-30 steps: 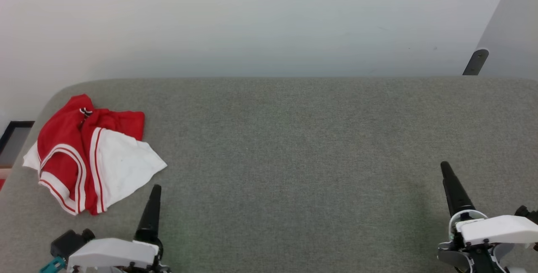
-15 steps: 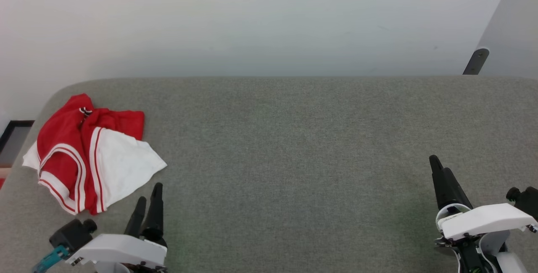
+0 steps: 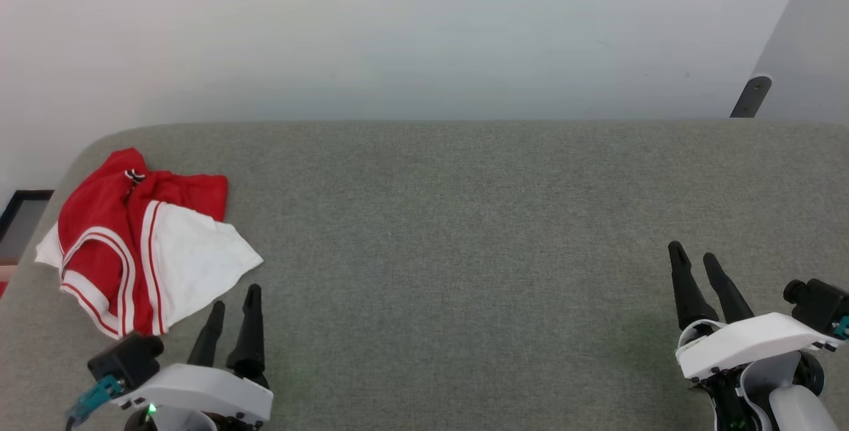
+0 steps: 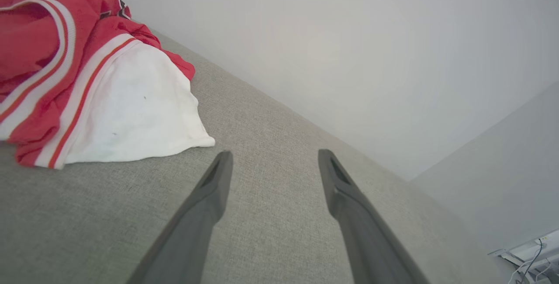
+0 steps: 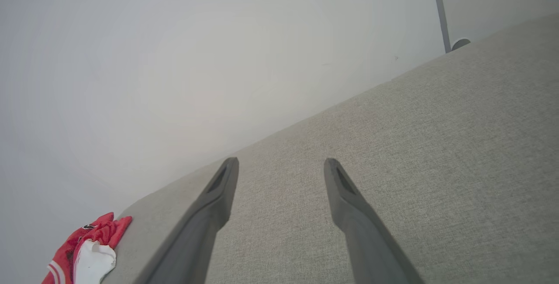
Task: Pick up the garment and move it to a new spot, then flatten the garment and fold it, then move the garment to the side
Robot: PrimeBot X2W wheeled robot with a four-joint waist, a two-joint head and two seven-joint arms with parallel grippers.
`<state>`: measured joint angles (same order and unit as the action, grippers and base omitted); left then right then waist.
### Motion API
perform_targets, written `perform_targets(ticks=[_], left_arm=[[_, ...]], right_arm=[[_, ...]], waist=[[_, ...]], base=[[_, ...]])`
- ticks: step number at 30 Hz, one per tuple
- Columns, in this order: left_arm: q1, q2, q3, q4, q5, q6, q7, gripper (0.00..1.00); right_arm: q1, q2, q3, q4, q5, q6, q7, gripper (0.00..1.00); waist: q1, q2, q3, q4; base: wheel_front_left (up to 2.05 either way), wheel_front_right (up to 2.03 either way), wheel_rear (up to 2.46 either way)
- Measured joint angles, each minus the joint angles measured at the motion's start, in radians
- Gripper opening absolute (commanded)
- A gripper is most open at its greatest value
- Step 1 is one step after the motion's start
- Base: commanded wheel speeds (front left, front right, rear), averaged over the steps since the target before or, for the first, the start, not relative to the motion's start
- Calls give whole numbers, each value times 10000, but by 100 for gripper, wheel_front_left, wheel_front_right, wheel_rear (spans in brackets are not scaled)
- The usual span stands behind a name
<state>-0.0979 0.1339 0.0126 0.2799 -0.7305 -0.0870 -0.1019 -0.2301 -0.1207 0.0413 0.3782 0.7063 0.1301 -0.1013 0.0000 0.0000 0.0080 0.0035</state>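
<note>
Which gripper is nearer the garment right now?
The left gripper, just short of the garment, by its white sleeve; the right gripper sits far across the grey surface.

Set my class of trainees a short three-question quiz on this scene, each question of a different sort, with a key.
1. True or false: the crumpled red-and-white jersey garment lies at the left end of the grey fabric-covered table.
2. Choose one: the left gripper is A) shut on the garment, B) open, beside the garment without touching it, C) pressing the garment flat.
3. Fill in: the right gripper has its fingers ____ and holds nothing.
Key: 1 true; 2 B; 3 open.
</note>
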Motion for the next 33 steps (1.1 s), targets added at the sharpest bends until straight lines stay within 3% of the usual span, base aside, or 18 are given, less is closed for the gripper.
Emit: perform_targets(ticks=[33], left_arm=[[-35,192,-278,-50,3937,165,-882,100]], right_arm=[[-323,148,-29,295,-4439,2,-882,100]], waist=[[0,0,3,28]], base=[[0,0,0]])
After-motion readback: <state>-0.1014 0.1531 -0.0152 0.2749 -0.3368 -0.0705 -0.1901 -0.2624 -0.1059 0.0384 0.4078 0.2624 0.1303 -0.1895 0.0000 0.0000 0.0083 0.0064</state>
